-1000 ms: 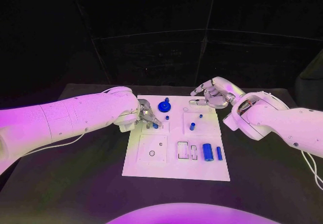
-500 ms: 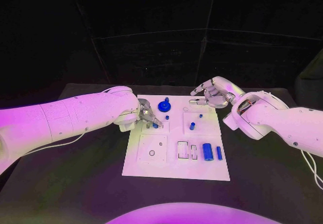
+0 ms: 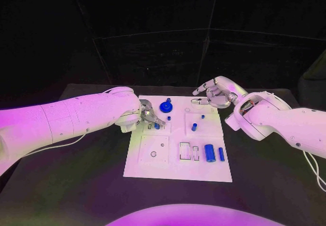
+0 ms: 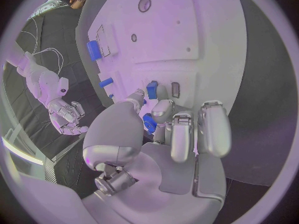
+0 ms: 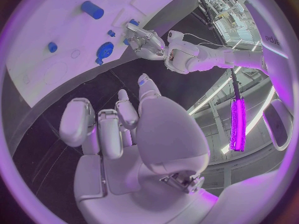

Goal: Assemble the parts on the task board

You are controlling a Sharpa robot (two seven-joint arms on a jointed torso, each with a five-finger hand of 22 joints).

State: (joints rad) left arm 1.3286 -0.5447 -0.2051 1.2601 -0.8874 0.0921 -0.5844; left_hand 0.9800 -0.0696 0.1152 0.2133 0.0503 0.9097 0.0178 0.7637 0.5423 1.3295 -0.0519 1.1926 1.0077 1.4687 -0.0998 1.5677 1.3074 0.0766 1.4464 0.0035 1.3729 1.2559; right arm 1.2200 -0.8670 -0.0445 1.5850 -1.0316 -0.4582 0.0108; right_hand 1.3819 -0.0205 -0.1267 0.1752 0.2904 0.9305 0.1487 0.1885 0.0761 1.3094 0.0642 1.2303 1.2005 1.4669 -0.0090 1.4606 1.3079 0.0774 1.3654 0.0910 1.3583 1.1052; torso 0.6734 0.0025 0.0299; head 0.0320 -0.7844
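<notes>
We see the left hand point(image 3: 147, 117) pinching a small blue part point(image 3: 156, 125) at the task board's point(image 3: 178, 169) left edge (white, mid-worktop). The right hand point(image 3: 214, 93) hovers beyond its far right corner, fingers apart, empty.

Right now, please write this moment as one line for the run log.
left silver hand: holds small blue part over white task board | right silver hand: open, holds nothing, beside board's far right corner
</notes>
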